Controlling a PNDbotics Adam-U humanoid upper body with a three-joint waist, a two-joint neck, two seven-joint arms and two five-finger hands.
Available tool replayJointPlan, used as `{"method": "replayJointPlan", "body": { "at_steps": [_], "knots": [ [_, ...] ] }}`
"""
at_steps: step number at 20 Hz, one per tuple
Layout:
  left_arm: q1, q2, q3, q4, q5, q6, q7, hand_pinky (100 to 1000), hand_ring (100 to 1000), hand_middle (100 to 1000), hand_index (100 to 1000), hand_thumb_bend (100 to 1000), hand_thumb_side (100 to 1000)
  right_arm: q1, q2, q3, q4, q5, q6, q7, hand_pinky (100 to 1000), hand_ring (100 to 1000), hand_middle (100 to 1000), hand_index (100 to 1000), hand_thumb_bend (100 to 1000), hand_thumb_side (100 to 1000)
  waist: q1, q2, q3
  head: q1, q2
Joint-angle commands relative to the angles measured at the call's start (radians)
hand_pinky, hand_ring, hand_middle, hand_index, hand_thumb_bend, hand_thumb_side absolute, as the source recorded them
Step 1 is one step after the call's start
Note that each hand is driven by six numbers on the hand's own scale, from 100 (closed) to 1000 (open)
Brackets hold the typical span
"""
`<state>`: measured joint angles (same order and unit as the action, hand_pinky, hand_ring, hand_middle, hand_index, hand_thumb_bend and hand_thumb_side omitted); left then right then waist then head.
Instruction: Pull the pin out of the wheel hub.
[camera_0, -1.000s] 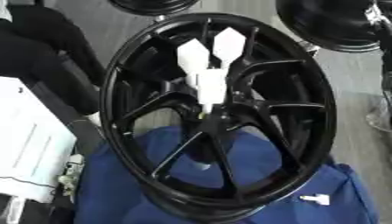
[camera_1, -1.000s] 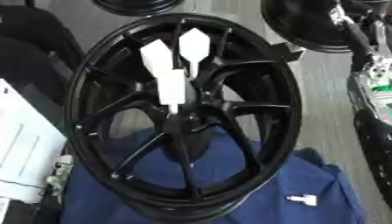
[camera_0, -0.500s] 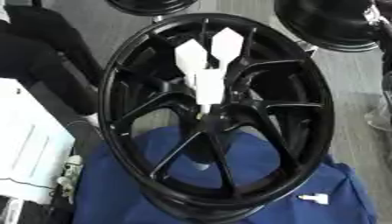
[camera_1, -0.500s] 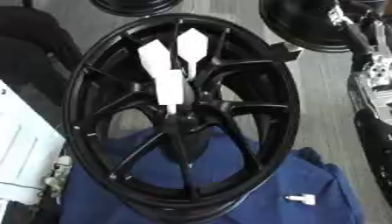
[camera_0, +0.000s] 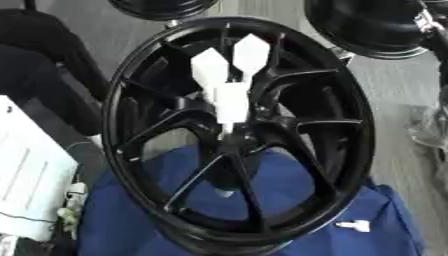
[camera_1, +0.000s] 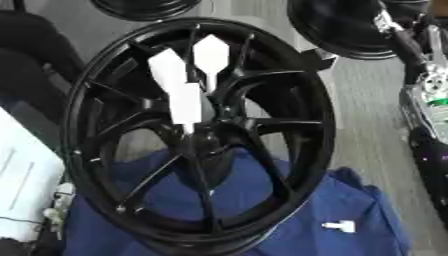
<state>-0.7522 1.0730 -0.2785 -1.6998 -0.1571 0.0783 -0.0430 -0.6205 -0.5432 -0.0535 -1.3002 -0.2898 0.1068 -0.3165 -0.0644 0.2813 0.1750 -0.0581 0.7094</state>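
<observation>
The black wheel (camera_0: 238, 135) fills the middle, rim down on a blue cloth (camera_0: 289, 205) and leaning away from the camera. Three white pins (camera_0: 229, 97) with block-like heads stand in the hub (camera_0: 232, 142), tips down at the centre. A small white part (camera_0: 354, 226) lies on the cloth, lower right. A white box (camera_0: 31, 185) sits at left. More black wheels (camera_0: 372, 25) lie beyond.

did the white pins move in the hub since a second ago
No. The white pins sit at the same place against the wheel spokes, their tips at the hub; only the camera shifted slightly.
</observation>
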Motion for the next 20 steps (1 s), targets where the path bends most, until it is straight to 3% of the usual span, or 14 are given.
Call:
{"method": "replayJointPlan", "body": {
  "at_steps": [1, 3, 7, 8, 9, 10, 12, 15, 16, 20],
  "knots": [
    [-0.063, 0.008, -0.07, 0.049, -0.024, -0.003, -0.051, 837, 826, 784, 845, 462, 720, -0.016, -0.036, 0.0, -0.026, 0.006, 0.005, 0.002, 841, 750, 680, 848, 553, 461, 0.004, -0.018, 0.0, -0.002, -0.01],
    [-0.102, -0.014, -0.106, 0.087, -0.038, -0.007, -0.086, 837, 826, 784, 845, 462, 720, -0.014, -0.036, -0.001, -0.025, 0.006, 0.005, 0.002, 841, 750, 680, 848, 553, 461, 0.003, -0.019, 0.004, -0.006, -0.008],
    [-0.136, -0.034, -0.102, 0.122, -0.059, -0.026, -0.164, 842, 832, 787, 849, 459, 705, -0.011, -0.038, -0.003, -0.024, 0.005, 0.004, 0.001, 842, 750, 680, 848, 553, 461, 0.002, -0.021, 0.008, -0.01, -0.007],
    [-0.149, -0.044, -0.111, 0.123, -0.063, -0.032, -0.183, 866, 854, 794, 842, 500, 441, -0.014, -0.034, 0.002, -0.023, 0.005, 0.006, 0.003, 842, 749, 679, 849, 552, 461, 0.003, -0.021, 0.003, -0.003, -0.008],
    [-0.169, -0.063, -0.128, 0.13, -0.07, -0.043, -0.2, 866, 854, 794, 842, 500, 441, -0.016, -0.03, 0.005, -0.021, 0.007, 0.008, 0.006, 842, 749, 679, 849, 552, 461, 0.003, -0.022, -0.001, 0.0, -0.008],
    [-0.192, -0.084, -0.15, 0.145, -0.082, -0.056, -0.217, 870, 856, 792, 837, 516, 360, -0.017, -0.028, 0.007, -0.019, 0.009, 0.009, 0.008, 843, 749, 679, 849, 552, 461, 0.004, -0.023, -0.002, 0.001, -0.007],
    [-0.24, -0.122, -0.193, 0.19, -0.111, -0.08, -0.249, 870, 856, 792, 837, 516, 360, -0.015, -0.028, 0.006, -0.016, 0.01, 0.01, 0.009, 843, 749, 679, 849, 552, 461, 0.003, -0.025, 0.003, -0.004, -0.006],
    [-0.284, -0.154, -0.204, 0.253, -0.145, -0.118, -0.296, 870, 856, 792, 837, 516, 360, -0.012, -0.03, 0.003, -0.014, 0.01, 0.009, 0.007, 843, 749, 679, 849, 552, 461, 0.002, -0.026, 0.009, -0.01, -0.005],
    [-0.299, -0.169, -0.212, 0.27, -0.158, -0.133, -0.313, 881, 863, 788, 819, 590, 190, -0.015, -0.027, 0.006, -0.014, 0.011, 0.009, 0.009, 843, 747, 676, 848, 550, 462, 0.003, -0.024, 0.005, -0.005, -0.008],
    [-0.373, -0.24, -0.248, 0.362, -0.215, -0.188, -0.375, 881, 863, 787, 817, 612, 159, -0.016, -0.023, 0.006, -0.011, 0.013, 0.011, 0.008, 843, 746, 675, 848, 548, 461, 0.002, -0.021, 0.006, -0.007, -0.01]
  ]
}}
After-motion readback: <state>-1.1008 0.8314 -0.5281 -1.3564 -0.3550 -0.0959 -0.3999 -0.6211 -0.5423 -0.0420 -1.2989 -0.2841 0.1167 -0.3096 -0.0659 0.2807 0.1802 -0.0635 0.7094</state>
